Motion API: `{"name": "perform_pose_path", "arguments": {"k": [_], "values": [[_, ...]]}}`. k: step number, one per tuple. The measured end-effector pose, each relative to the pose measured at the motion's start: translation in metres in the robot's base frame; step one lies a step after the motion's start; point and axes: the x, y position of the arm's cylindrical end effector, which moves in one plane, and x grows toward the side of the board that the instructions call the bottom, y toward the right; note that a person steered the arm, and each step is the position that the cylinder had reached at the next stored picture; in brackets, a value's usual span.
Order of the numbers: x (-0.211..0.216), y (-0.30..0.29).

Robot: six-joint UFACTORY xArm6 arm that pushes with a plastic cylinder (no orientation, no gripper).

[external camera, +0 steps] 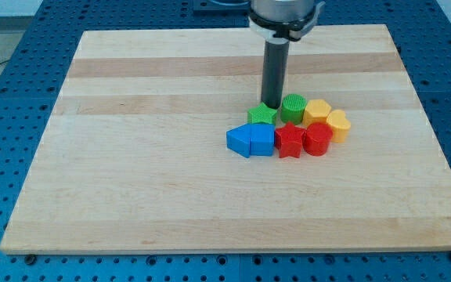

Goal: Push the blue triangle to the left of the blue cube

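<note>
— Blue on blue, that is the difficulty: the blue triangle [239,141] and the blue cube [262,140] sit touching, just below the middle of the frame, the triangle already on the cube's left side.

— So which step is this?

— It looks like the work is still under way. My tip [271,104] stands above the cluster, just behind the green star [262,116] and beside the green cylinder [293,106], apart from both blue pieces. There is no claw on this rod, so nothing is clenched or released; it only pushes.

— And if a correction is wanted?

— I judge the tip would have to travel round the cluster rather than through it, since the red star [290,140], red cylinder [317,139] and two yellow blocks [327,117] are packed tight on the right.

— Room?

— Plenty. The wooden board [131,196] lies bare across the whole left and lower part of the frame, and every edge is well apart from the blocks.
</note>
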Motion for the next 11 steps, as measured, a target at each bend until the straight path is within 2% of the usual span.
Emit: {"name": "perform_pose_path", "arguments": {"k": [2, 3, 5, 7, 9, 11], "values": [[0.004, -0.096], [0.026, -0.115], [0.069, -0.11], [0.072, -0.061], [0.079, -0.045], [0.096, -0.092]]}}
